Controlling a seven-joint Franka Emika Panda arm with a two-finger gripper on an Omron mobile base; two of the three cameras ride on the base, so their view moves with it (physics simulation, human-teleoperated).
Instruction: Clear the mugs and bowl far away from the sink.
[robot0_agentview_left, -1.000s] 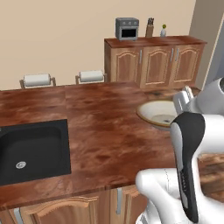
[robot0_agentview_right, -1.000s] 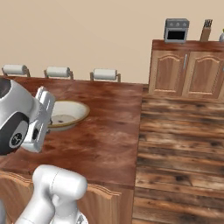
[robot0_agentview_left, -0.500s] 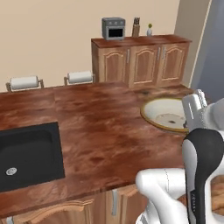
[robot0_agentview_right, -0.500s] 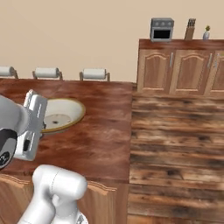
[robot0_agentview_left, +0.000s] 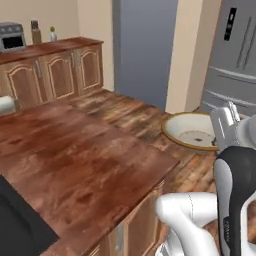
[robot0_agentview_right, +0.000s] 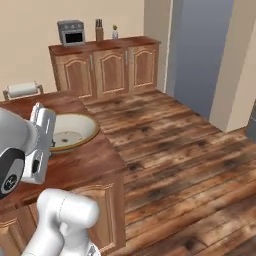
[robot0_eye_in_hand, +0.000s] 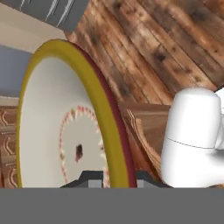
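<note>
The bowl (robot0_agentview_left: 190, 132) is wide and cream-white inside, with a tan rim and a dark spot at its centre. My gripper (robot0_agentview_left: 218, 144) is shut on its near rim. In the left base view it hangs just past the counter's right corner, with floor behind it. In the right base view the bowl (robot0_agentview_right: 70, 131) shows at the counter's end beside the gripper (robot0_agentview_right: 49, 146). In the hand view the bowl's rim (robot0_eye_in_hand: 94, 100) runs down between my gripper's (robot0_eye_in_hand: 111, 178) fingertips. A black corner of the sink (robot0_agentview_left: 15, 227) shows at lower left. The mugs are out of view.
The wooden counter (robot0_agentview_left: 85, 160) ends in a corner near the bowl, with plank floor (robot0_agentview_right: 175, 145) beyond. Low floor cabinets (robot0_agentview_right: 107, 62) carry a toaster oven (robot0_agentview_right: 71, 32) and a knife block. A grey fridge (robot0_agentview_left: 235, 60) stands at the right. A white padded chair back shows behind the counter.
Both base views have swung right, so the camera moved. The bowl stays in my shut gripper and now sits at the counter's end instead of over its middle.
</note>
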